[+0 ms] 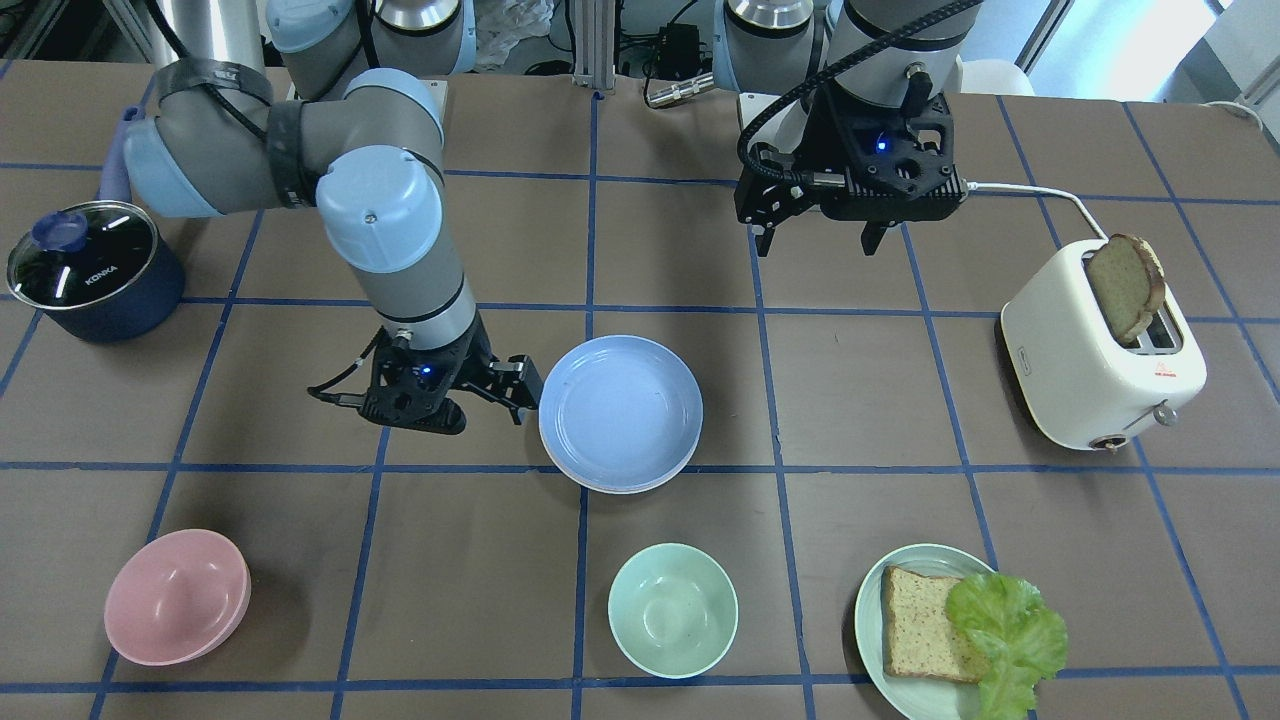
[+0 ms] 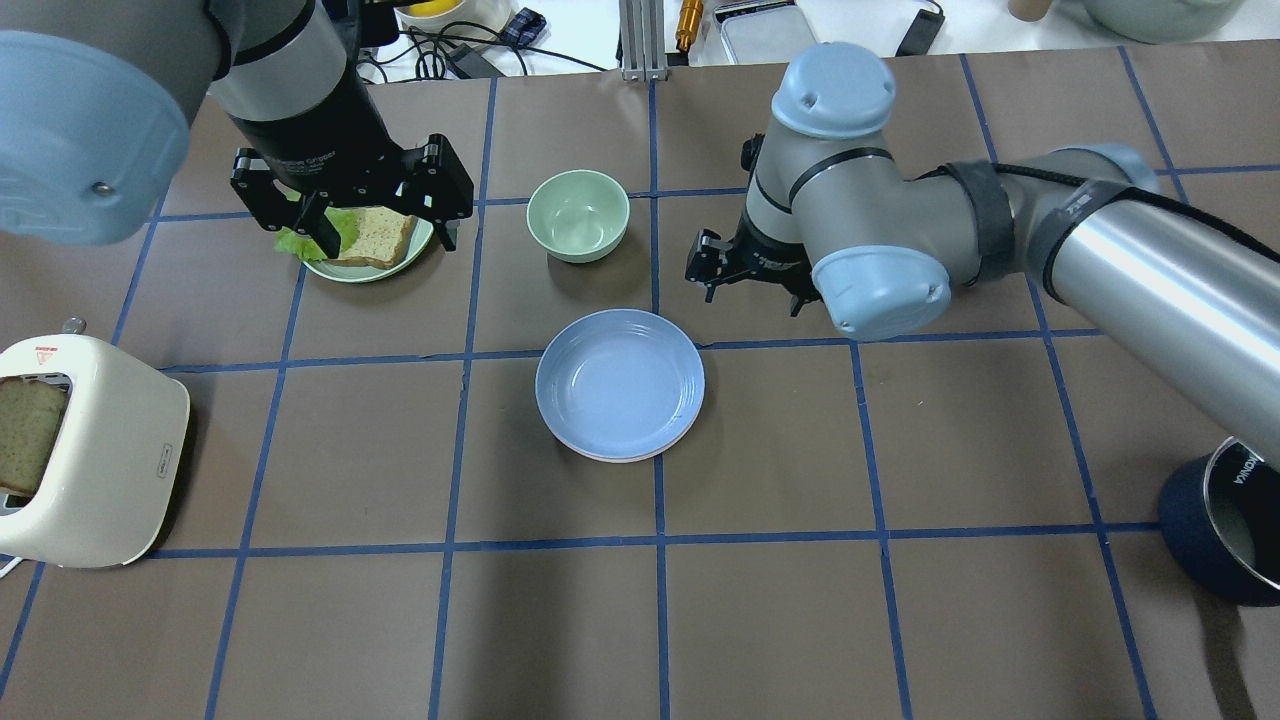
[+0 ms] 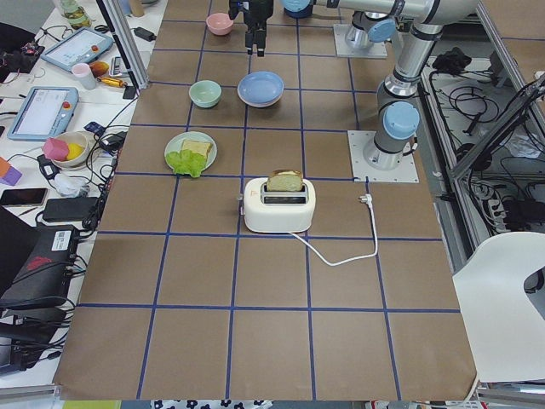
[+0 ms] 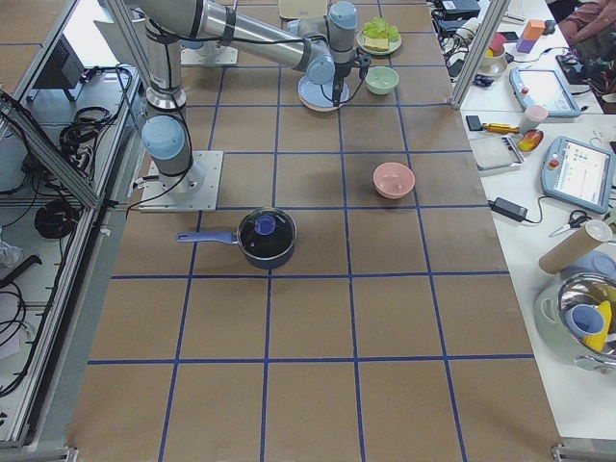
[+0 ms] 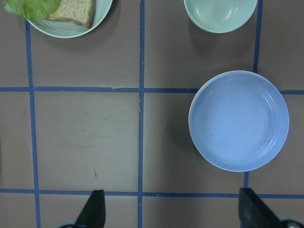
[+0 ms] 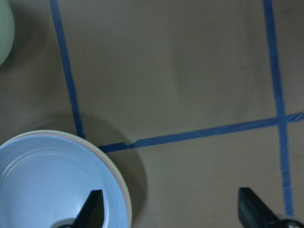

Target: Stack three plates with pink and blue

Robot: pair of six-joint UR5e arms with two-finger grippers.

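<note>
Gripper on right arm (image 1: 520,392) open, empty, near blue plate (image 1: 620,412), left gripper (image 1: 818,240) open, empty

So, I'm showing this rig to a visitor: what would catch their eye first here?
Probably the light blue plate in the middle, with the right gripper open at its edge. Next, the cream toaster toward the robot's left, a bread slice poking up from it. The left gripper hangs open, holding nothing.
</note>
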